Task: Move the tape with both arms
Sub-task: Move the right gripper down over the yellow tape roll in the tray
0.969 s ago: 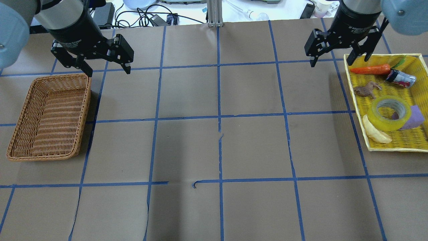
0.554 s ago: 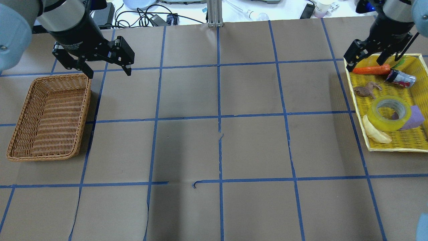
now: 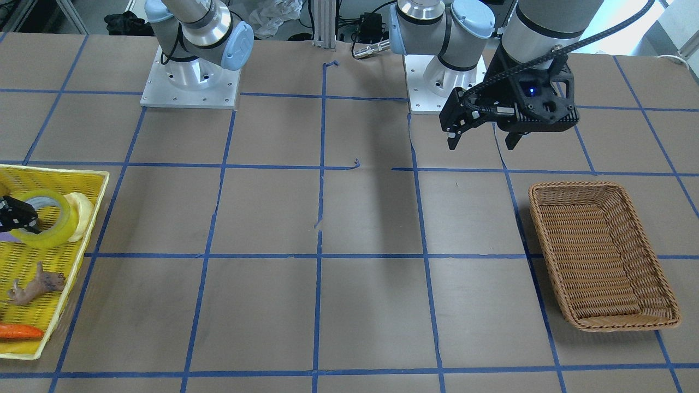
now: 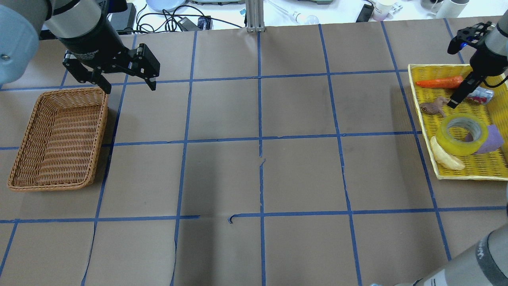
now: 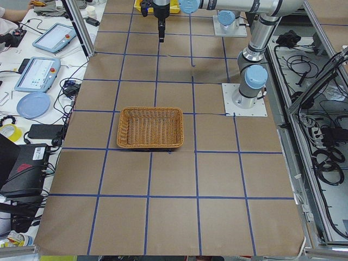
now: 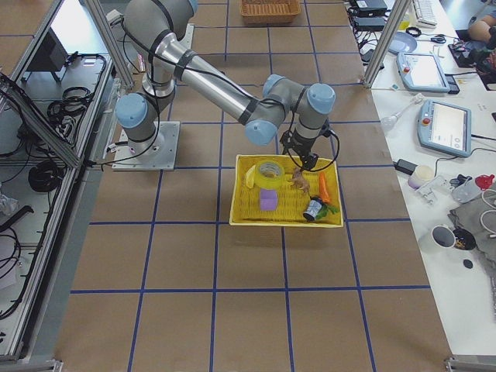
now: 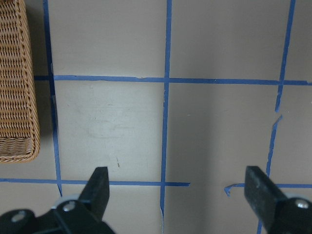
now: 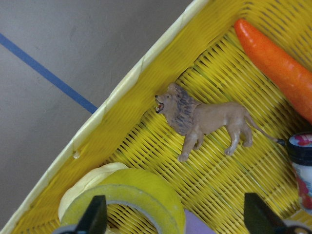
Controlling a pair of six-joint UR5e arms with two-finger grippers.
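The yellow-green tape roll (image 4: 456,148) lies flat in the yellow tray (image 4: 414,85) at the table's right; it also shows in the front view (image 3: 54,232) and the right wrist view (image 8: 141,191). My right gripper (image 4: 454,101) is open and empty. It hangs over the tray, just beyond the tape, near the lion toy (image 4: 434,106). In the right wrist view its fingers (image 8: 95,215) stand wide apart above the roll. My left gripper (image 4: 129,85) is open and empty, above the table beside the far corner of the wicker basket (image 4: 101,131).
In the tray lie a carrot (image 4: 438,82), a small can (image 4: 478,94), a purple block (image 4: 493,139) against the tape, and a pale banana toy (image 4: 444,157) touching it. Cables and devices lie beyond the table's far edge.
My right arm swung right and down, from the tray's far left corner to over the tray near the lion and tape. My left gripper barely moved.
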